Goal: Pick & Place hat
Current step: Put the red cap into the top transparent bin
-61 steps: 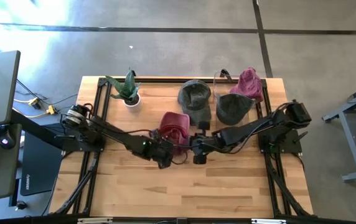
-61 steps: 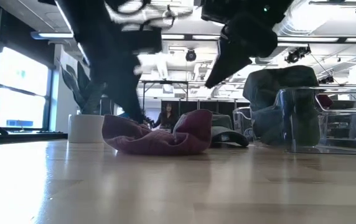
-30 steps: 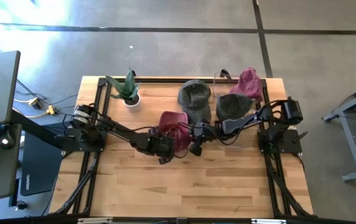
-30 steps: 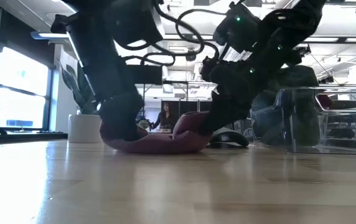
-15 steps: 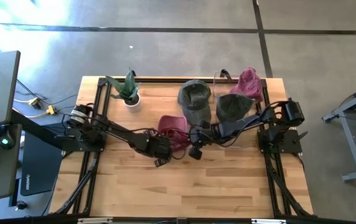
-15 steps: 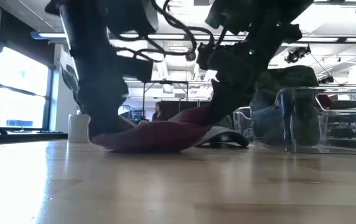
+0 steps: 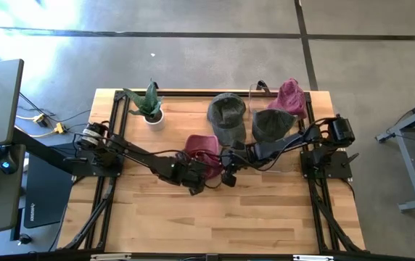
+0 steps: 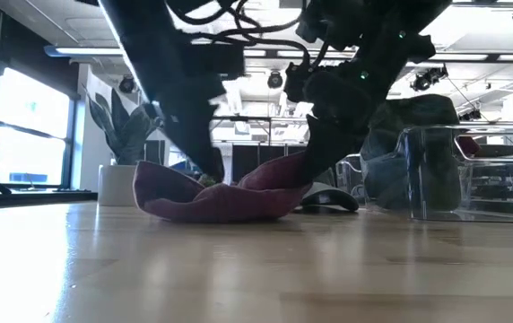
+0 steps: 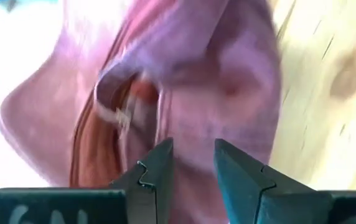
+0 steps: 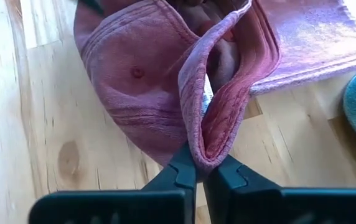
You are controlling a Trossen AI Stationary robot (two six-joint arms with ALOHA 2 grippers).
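On the big wooden table [image 7: 265, 210] the red hat [image 7: 202, 147] lies near the middle, and since a moment ago the left gripper [image 7: 195, 179] has slid to its front edge with fingers apart, while the right gripper [image 10: 200, 176] pinches the hat's folded rim, ready to lift.

Maroon hat [image 10: 165, 93] of soft, matt, faded cloth with stitched seams. Table [image 7: 215, 217] of pale, smooth wood with visible grain. Clear, glossy plastic box [image 8: 472, 170]. Right gripper [image 10: 200, 174] of dark matt plastic.
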